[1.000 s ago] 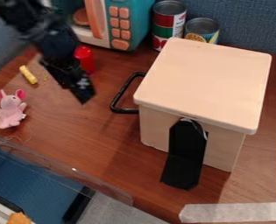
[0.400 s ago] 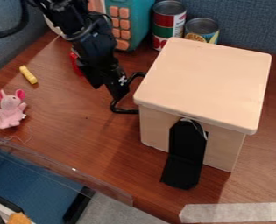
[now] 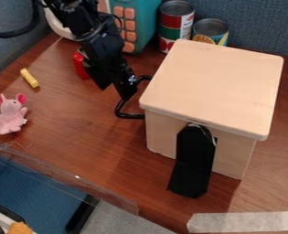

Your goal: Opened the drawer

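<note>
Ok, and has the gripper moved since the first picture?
Yes. The gripper has moved rightward in the view: it was clear of the black handle on the wooden box, and now overlaps it.

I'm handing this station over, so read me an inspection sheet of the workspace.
Surface: brown tabletop, pale tape at lower right
Job's things: wooden box with black handle; drawer opening can't be judged
Clutter: pink plush toy, yellow stick, red object, two cans
Gripper: at the handle, contact unclear
Cables: black cable, upper left
Surroundings: blue-grey partition, teal toy with orange buttons
</note>
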Robot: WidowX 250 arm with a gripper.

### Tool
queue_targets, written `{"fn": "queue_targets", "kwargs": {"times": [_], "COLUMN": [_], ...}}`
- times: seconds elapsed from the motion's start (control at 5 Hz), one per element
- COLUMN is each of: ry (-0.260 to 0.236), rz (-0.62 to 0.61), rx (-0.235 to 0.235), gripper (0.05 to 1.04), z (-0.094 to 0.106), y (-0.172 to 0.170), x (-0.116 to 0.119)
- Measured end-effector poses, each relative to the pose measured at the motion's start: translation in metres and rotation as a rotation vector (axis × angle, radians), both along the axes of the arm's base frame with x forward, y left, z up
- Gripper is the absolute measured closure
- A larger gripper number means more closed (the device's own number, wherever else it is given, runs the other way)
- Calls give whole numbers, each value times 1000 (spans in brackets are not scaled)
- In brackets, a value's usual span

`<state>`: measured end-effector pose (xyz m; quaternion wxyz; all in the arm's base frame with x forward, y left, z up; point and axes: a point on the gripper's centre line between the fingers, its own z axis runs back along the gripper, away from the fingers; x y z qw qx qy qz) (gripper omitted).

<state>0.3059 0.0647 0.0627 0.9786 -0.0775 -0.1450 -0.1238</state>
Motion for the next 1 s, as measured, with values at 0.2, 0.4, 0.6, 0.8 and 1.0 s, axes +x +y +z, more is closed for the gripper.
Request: {"fn": "queue_targets", "kwargs": {"times": [0.2,0.4,0.6,0.8,1.0], "ry": [6,19,39,48,53], "rz": [14,32,33,32,20], "rx": [-10,-25,-43,-50,-33], "gripper": [85,85,85,129,400], "z": [-6,-14,-23,-27,-27], "y": [-2,-2,-7,-11,-11], "x": [11,16,16,17,16]}}
